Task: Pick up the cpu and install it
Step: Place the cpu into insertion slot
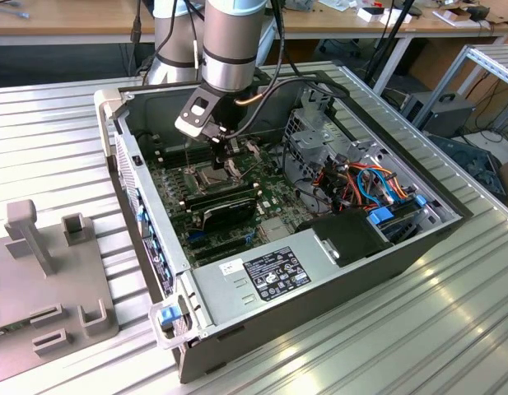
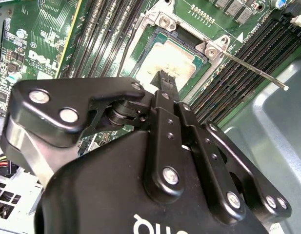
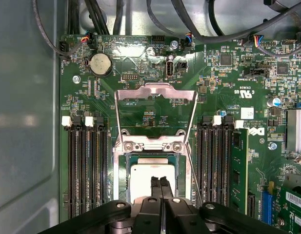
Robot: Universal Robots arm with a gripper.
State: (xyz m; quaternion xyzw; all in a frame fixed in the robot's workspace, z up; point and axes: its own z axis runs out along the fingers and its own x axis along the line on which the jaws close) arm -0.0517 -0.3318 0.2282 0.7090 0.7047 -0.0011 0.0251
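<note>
Gripper [image 3: 160, 179]: fingers [image 3: 155, 189] clenched together with nothing between them, tips right over the cpu [image 3: 146, 171]. The cpu lies flat, silver face up, inside the socket [image 3: 122, 163]. It looks seated, but whether the tips touch the chip cannot be told.

Judged step: install. The chip is already set down, or is being pressed home; pick-up is over. The frame [image 3: 155, 92] stands flipped open beyond the socket and the lever [image 3: 190, 168] sits unlatched beside it, so nothing is locked. The next move calls for a straight lift off with no sideways drag on the chip, and clearance from the raised frame.

Slots [image 3: 87, 165] flank the socket on both sides. A coin cell [image 3: 100, 63] sits past the frame on the board [image 3: 140, 53].

Views:
- **First wrist view:** gives the socket, frame and closed tips square on.
- **Second wrist view:** looks along the gripper [image 2: 162, 75] body. The fingers hide part of the cpu [image 2: 174, 61], but the lever [image 2: 248, 66] reads clearer, sticking out free.
- **Exterior view:** adds the setting, clocked from picture centre. Gripper [image 1: 226, 164] at 11 o'clock, reaching down into the case [image 1: 361, 276]; cables [image 1: 377, 185] at 3 o'clock; power supply [image 1: 262, 276] at 6 o'clock; grey fixture [image 1: 39, 280] at 8 o'clock on the table [image 1: 56, 148]. The cpu is too small to make out there.
</note>
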